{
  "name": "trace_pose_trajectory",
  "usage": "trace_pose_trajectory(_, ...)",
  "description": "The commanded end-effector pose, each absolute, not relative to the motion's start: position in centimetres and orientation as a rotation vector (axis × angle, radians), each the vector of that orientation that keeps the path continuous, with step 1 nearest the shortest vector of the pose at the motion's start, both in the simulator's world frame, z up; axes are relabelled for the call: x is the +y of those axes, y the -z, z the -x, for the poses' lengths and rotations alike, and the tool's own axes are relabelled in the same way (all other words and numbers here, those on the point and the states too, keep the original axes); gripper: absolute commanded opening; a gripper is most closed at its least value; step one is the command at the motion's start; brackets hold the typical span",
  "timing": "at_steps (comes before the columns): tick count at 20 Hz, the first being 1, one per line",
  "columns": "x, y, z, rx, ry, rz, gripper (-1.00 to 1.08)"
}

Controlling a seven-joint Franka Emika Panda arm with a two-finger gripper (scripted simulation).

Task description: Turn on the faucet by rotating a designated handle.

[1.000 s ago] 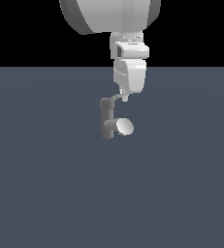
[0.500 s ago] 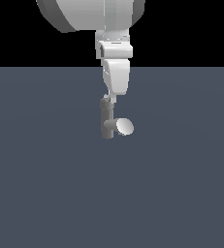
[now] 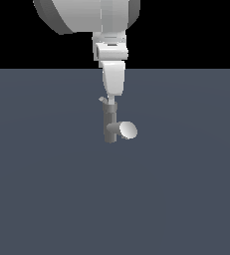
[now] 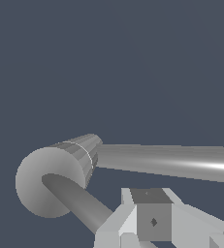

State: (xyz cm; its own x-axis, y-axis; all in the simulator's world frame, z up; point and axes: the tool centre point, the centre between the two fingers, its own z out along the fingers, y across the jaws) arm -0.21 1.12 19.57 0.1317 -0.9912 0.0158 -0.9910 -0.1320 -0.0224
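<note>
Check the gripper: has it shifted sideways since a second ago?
Yes. The gripper has moved toward the exterior view's left; it was right of the faucet post, and now hangs directly over its top.

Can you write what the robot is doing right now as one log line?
gripper at faucet top | by handle | jaws: cannot tell | spout toward exterior view's right

Bare sim scene, no furniture.
Flat slate-blue floor [image 3: 47, 199] fills lower part of ext. view; plain black backdrop [image 3: 12, 30] above, even light.
</note>
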Motion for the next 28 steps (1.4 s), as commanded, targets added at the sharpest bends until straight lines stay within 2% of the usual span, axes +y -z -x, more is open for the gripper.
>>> trace_pose_trajectory(1, 5.1, -18.7, 0.0, 2.007, 0.019, 2.409, -1.0)
trace_pose_trajectory(9, 9.1, -18.2, -1.0, 1.989, 0.0, 2.432, -1.0)
trace_pose_trajectory(10, 9.1, -18.2, -1.0, 1.989, 0.0, 2.432, -1.0)
trace_pose_trajectory(11, 3.9, -19.6, -1.8, 2.081, 0.045, 2.35, -1.0)
trace_pose_trajectory(28, 8.4, -18.6, -6.0, 2.021, 0.015, 2.404, -1.0)
